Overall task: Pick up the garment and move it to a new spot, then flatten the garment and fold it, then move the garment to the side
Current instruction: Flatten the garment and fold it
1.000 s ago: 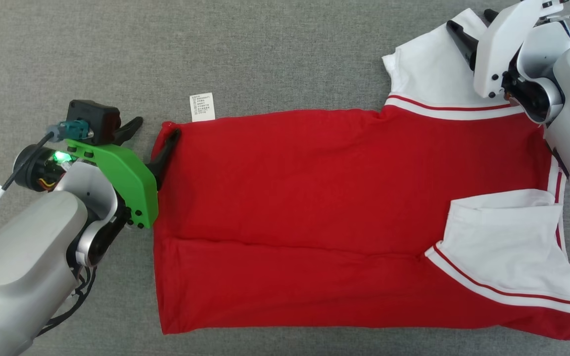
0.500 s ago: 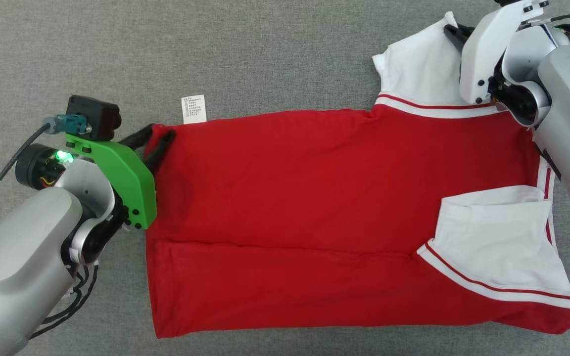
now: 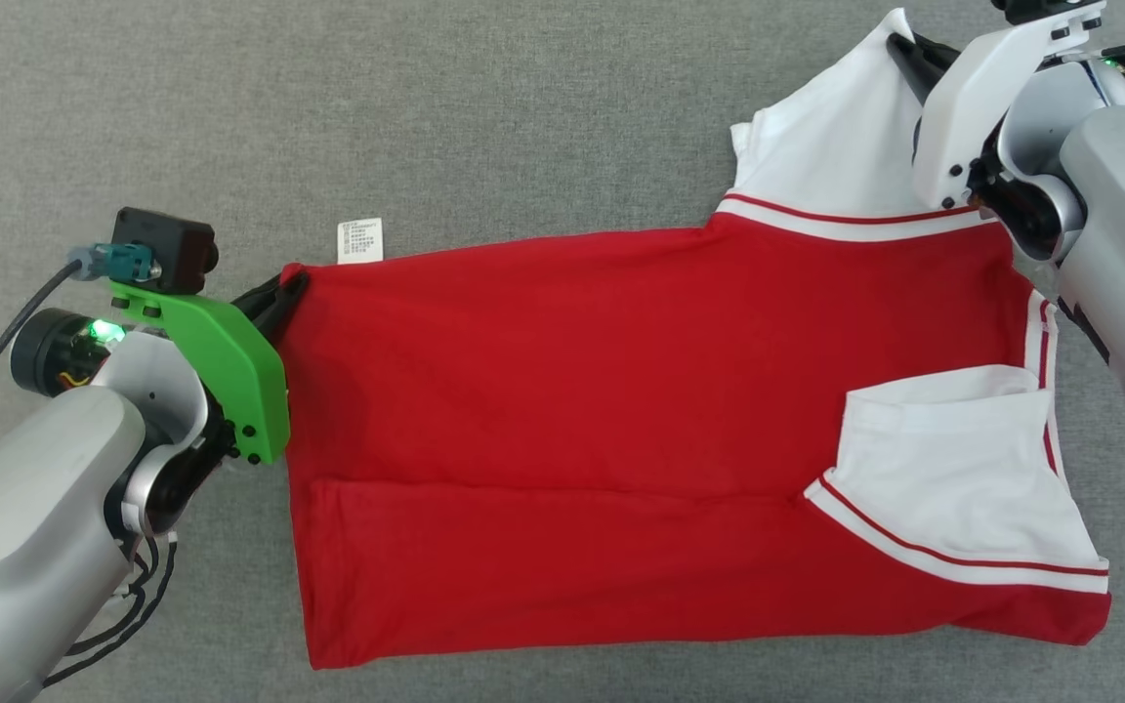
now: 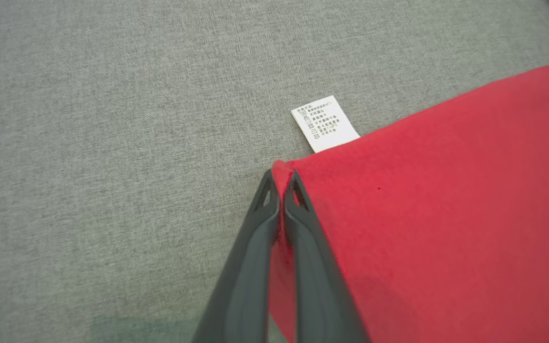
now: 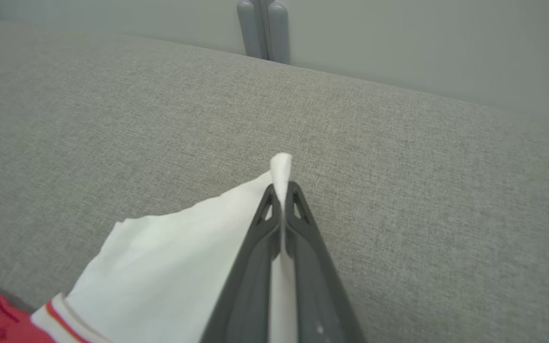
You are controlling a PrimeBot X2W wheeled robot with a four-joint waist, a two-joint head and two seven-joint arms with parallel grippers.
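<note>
The grey fabric worktop [image 3: 523, 98] carries the red garment [image 3: 621, 391], spread mostly flat, its hem toward the robot's left and its white sleeves toward the right. The near sleeve [image 3: 953, 478] lies folded over the red body. The far sleeve [image 3: 836, 146] reaches toward the worktop's far edge. The right gripper [image 3: 902, 44] is clenched on that sleeve's tip, which pokes past the fingertips. The left gripper [image 3: 289, 285] pinches the hem's far corner. A small white care label [image 3: 359, 240] lies just beside that corner.

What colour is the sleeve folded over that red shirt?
White sleeve, edged with a red stripe; clearest in the head view.
</note>
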